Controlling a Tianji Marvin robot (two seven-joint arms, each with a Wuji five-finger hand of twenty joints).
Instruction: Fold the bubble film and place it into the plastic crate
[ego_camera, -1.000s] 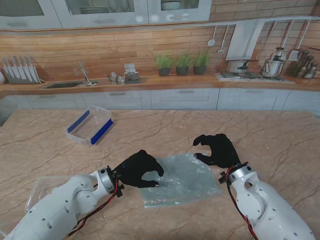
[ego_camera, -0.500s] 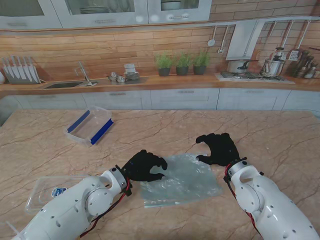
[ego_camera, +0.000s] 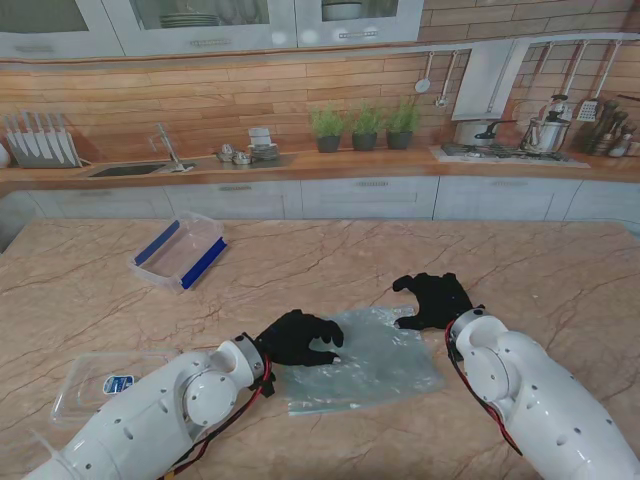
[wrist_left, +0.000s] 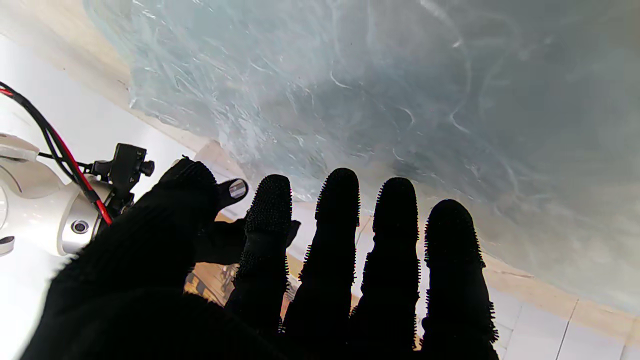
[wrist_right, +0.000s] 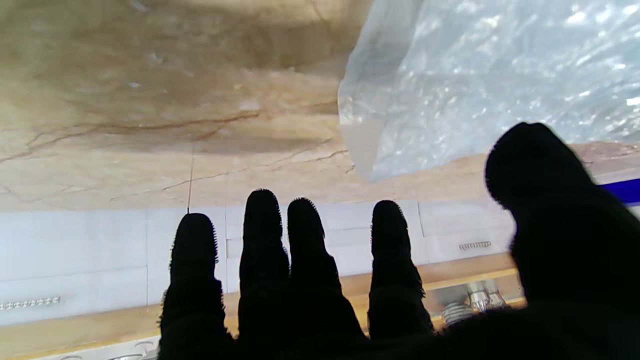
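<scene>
The bubble film (ego_camera: 365, 360) lies flat on the marble table, a pale blue-green translucent sheet. My left hand (ego_camera: 300, 338), in a black glove, hovers over its left edge with fingers spread and nothing held. My right hand (ego_camera: 432, 298) sits at the film's far right corner, fingers apart, also empty. The left wrist view shows the film (wrist_left: 400, 100) filling the frame beyond my fingers (wrist_left: 340, 225). In the right wrist view a corner of the film (wrist_right: 475, 75) lies beside my fingers (wrist_right: 300, 250). The plastic crate (ego_camera: 180, 252), clear with blue rims, stands far to the left.
A clear lidded container (ego_camera: 105, 382) with a blue label rests near my left forearm. Beyond the table's far edge runs a kitchen counter with a sink (ego_camera: 130, 168), potted plants (ego_camera: 365, 125) and a stove (ego_camera: 500, 150).
My left hand has moved right and slightly farther onto the film's left edge, its arm swinging in. My right hand has drawn slightly back toward the film's far right corner.
</scene>
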